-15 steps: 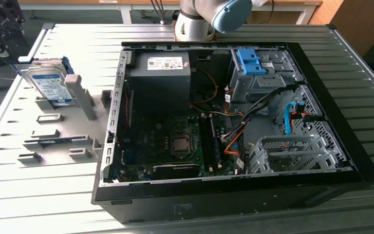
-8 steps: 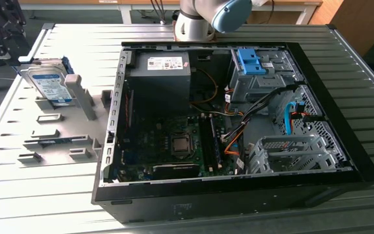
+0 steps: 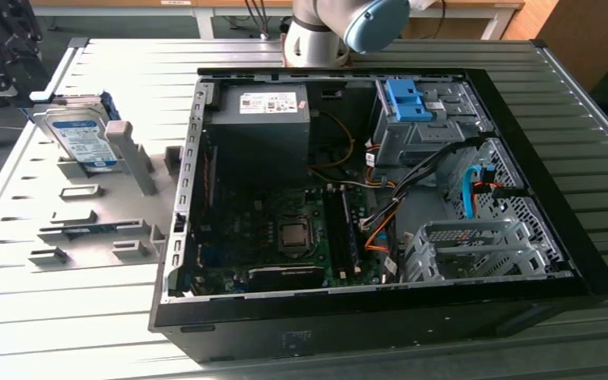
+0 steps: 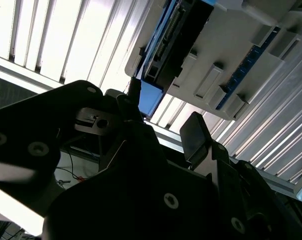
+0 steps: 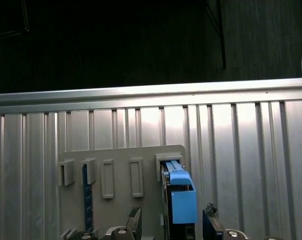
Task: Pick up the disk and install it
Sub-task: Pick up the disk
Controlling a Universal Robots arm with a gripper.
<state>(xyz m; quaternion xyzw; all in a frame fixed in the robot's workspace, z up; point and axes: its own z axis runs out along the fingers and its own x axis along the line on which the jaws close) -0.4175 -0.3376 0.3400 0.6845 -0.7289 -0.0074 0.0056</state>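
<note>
The disk (image 3: 80, 138) stands on edge in a slot of the grey holder plate (image 3: 93, 229), at the exterior view's left beside the open computer case. It is silver-grey with a blue-and-white label. In the first wrist view the disk (image 5: 180, 200) shows edge-on with its blue rail toward the camera. My gripper (image 5: 173, 222) is open, short of the disk, with one dark fingertip (image 5: 135, 219) on each side of the disk's line. Nothing is held. In the second wrist view the dark fingers (image 4: 194, 134) sit near the disk (image 4: 173, 42) in its holder.
The open black computer case (image 3: 557, 237) fills the middle of the ribbed metal table (image 3: 72, 317). Inside it are a grey power-supply box (image 3: 262, 107), a bare blue bracket (image 3: 408, 99) and a metal drive cage (image 3: 473, 249). The arm's base (image 3: 320, 32) stands behind the case.
</note>
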